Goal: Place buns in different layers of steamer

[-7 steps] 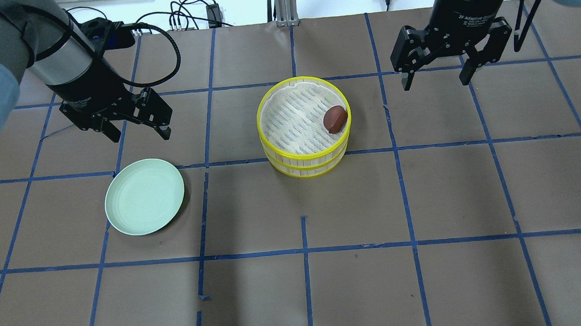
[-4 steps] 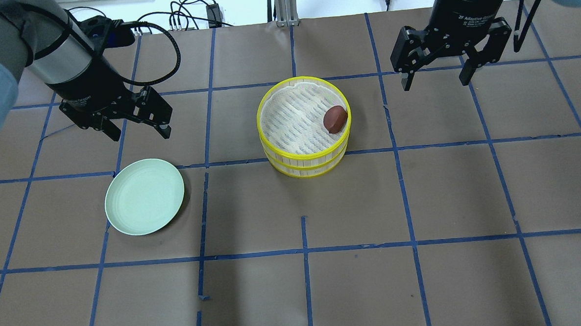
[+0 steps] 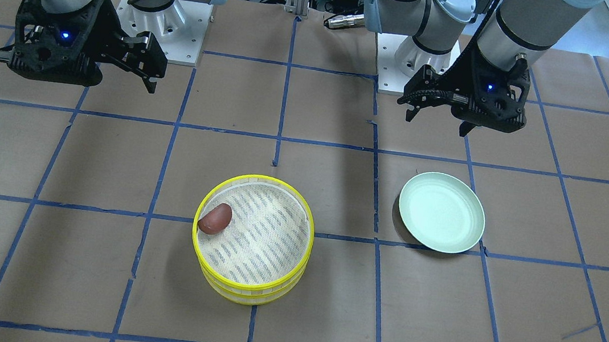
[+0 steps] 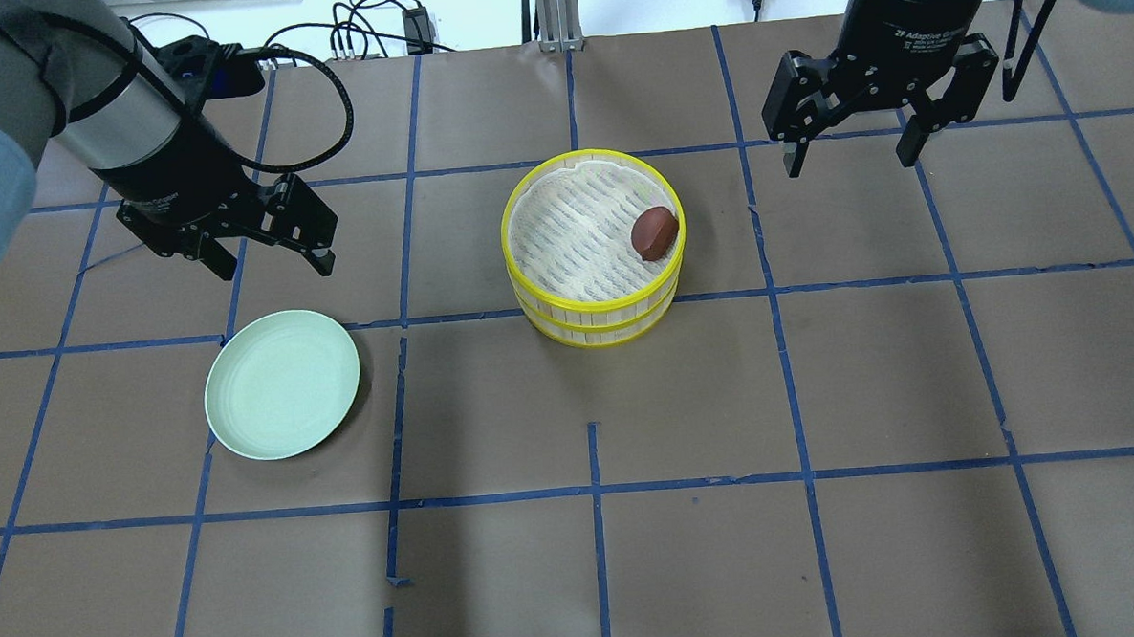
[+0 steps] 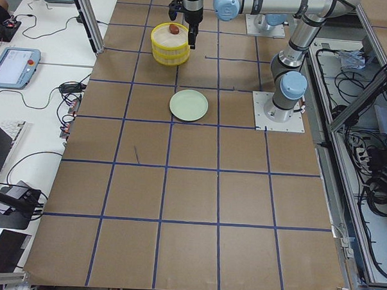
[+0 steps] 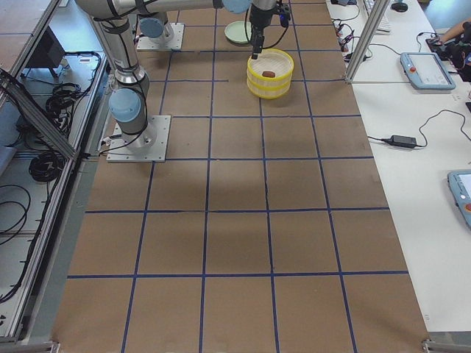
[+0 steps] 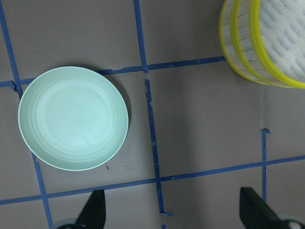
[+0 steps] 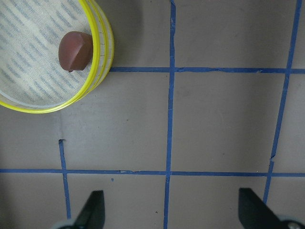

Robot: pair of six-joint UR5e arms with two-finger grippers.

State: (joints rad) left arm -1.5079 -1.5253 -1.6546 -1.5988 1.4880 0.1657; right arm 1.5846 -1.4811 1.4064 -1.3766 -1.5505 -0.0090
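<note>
The two yellow-rimmed steamer trays (image 4: 597, 327) are stacked at the table's middle, and show in the front view (image 3: 246, 293) too. The reddish-brown bun (image 4: 654, 232) lies in the top tray against its right wall; it shows in the front view (image 3: 215, 219) and the right wrist view (image 8: 75, 50). The white bun is hidden. My left gripper (image 4: 273, 260) is open and empty, above the table behind the pale green plate (image 4: 283, 384). My right gripper (image 4: 852, 158) is open and empty, right of and behind the steamer.
The plate is empty and lies left of the steamer, also in the left wrist view (image 7: 73, 118), but right of it in the front view (image 3: 441, 211). Blue tape lines grid the brown table. Cables lie along the far edge (image 4: 363, 31).
Nearly nothing: the left gripper has shifted very slightly. The steamer, bun, plate and right gripper are where they were.
</note>
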